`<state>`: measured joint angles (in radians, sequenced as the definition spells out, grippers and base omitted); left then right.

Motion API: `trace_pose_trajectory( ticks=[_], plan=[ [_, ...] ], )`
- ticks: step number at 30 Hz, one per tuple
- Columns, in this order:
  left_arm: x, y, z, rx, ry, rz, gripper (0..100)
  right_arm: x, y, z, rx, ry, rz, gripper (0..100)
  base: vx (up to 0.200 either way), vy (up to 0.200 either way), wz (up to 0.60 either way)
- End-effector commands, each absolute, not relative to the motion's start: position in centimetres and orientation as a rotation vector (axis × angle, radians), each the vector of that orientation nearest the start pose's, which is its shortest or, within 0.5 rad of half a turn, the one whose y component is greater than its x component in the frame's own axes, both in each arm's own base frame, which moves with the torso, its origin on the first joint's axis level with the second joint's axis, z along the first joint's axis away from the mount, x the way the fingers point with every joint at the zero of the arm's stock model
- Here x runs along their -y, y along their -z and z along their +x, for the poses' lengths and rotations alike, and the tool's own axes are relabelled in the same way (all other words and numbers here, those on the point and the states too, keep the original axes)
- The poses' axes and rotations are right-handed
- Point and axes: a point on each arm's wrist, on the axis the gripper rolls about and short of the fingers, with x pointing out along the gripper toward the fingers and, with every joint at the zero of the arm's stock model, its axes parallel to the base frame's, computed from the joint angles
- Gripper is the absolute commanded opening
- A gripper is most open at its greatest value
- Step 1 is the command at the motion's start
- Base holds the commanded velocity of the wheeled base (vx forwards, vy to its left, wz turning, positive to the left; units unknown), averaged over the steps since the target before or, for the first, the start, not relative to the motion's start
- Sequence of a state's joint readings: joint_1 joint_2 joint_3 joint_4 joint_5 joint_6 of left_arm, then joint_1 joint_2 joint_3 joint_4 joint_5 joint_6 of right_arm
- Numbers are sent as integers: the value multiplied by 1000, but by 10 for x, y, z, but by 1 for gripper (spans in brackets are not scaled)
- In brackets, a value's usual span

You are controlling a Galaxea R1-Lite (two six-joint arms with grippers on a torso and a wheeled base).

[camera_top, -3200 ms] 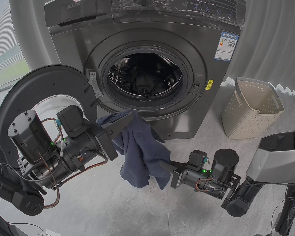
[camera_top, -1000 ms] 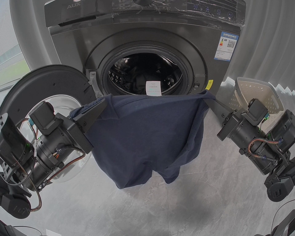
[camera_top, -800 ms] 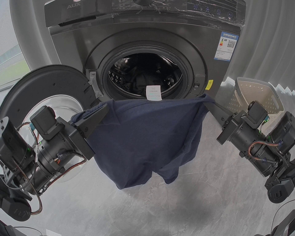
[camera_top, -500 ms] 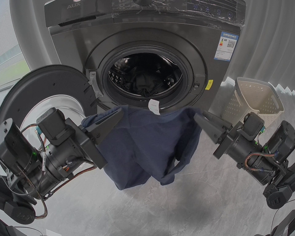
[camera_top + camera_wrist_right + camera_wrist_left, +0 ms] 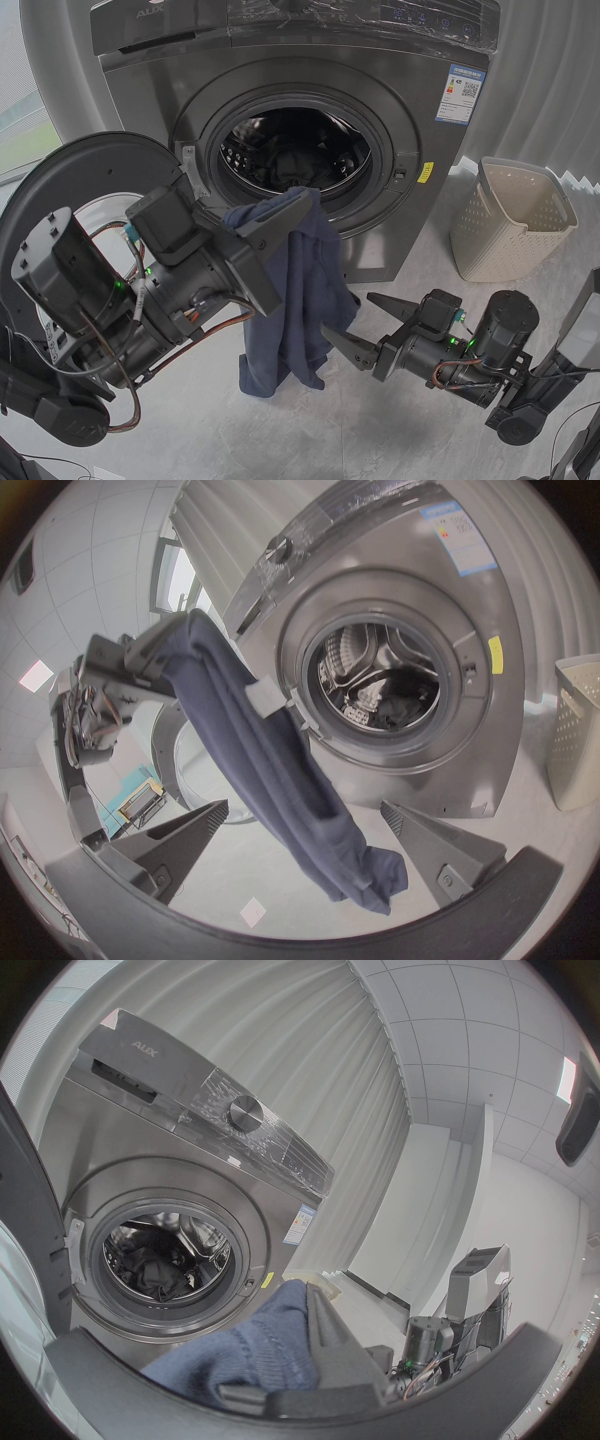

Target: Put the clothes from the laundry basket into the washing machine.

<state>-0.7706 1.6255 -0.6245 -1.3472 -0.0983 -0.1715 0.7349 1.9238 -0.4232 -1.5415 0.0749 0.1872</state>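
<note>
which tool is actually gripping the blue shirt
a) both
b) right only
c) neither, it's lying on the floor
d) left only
d: the left tool is shut on the top of the blue shirt, which hangs from it in front of the drum opening, while the right tool is open low beside the cloth, its fingers wide apart.
</note>
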Motion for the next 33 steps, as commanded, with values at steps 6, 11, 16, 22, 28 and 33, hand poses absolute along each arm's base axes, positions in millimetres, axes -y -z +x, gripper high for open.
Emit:
trace_pose_trajectory(
  ticks=[6, 11, 16, 22, 28, 33],
  plan=[
    [197, -229, 202, 275, 889, -283, 0, -208, -81, 224, -151, -809, 154, 100, 0, 0, 0],
    [197, -234, 201, 293, 888, -289, 0, -212, -76, 233, -152, -798, 152, 100, 0, 0, 0],
    [197, -237, 200, 303, 890, -293, 0, -202, -73, 241, -161, -755, 149, 100, 0, 0, 0],
    [196, -238, 201, 309, 887, -295, 0, -202, -74, 243, -158, -765, 161, 100, 0, 0, 0],
    [197, -237, 201, 303, 885, -294, 0, -215, -64, 249, -171, -856, 155, 100, 0, 0, 0],
    [198, -236, 202, 302, 883, -293, 0, -229, -56, 251, -178, -912, 152, 100, 0, 0, 0]
  ],
)
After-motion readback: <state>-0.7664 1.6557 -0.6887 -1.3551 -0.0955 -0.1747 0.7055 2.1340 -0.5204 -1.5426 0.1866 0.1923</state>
